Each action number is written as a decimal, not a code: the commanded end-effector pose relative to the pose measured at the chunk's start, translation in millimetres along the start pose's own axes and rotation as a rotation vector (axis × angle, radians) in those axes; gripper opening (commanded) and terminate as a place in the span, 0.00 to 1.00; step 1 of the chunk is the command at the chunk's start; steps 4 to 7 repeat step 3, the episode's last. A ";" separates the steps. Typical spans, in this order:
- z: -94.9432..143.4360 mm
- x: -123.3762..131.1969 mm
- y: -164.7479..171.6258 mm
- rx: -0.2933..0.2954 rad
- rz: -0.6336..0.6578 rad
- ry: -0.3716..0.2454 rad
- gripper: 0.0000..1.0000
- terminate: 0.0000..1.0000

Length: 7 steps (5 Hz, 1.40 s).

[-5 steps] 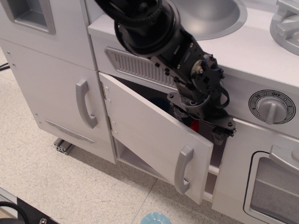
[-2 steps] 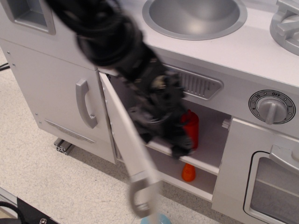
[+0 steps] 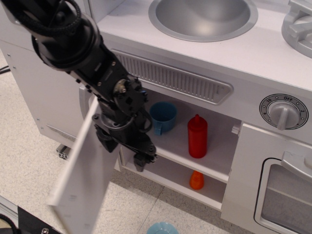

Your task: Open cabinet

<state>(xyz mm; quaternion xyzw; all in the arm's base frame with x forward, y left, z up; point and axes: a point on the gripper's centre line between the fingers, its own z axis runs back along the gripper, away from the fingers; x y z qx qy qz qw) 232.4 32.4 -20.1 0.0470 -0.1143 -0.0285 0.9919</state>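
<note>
The cabinet (image 3: 214,146) under the sink stands wide open. Its pale grey door (image 3: 80,180) has swung far out to the left and shows its plain inner face, slightly blurred; the handle is hidden on the far side. My gripper (image 3: 144,159) points down in front of the white shelf (image 3: 170,155), just right of the door, with its black fingers spread wide apart and nothing between them. The arm crosses the door's upper edge. Inside, a blue cup (image 3: 163,116) and a red bottle (image 3: 197,136) stand on the shelf, with an orange item (image 3: 196,180) below.
The taller grey door (image 3: 34,97) is at the left, partly behind the arm. The oven door (image 3: 282,195) and a knob (image 3: 282,112) are at the right, and the sink (image 3: 204,17) is on top. A light blue object (image 3: 162,228) lies on the floor.
The door swung from partly open to wide open on the left. My gripper moved left from the door's right edge to the cabinet's left side. The cup and bottle came into view.
</note>
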 end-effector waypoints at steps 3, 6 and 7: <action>6.7 -4.0 30.7 0.068 0.104 0.023 1.00 1.00; 6.7 -4.0 30.7 0.068 0.104 0.023 1.00 1.00; 6.7 -4.0 30.7 0.068 0.104 0.023 1.00 1.00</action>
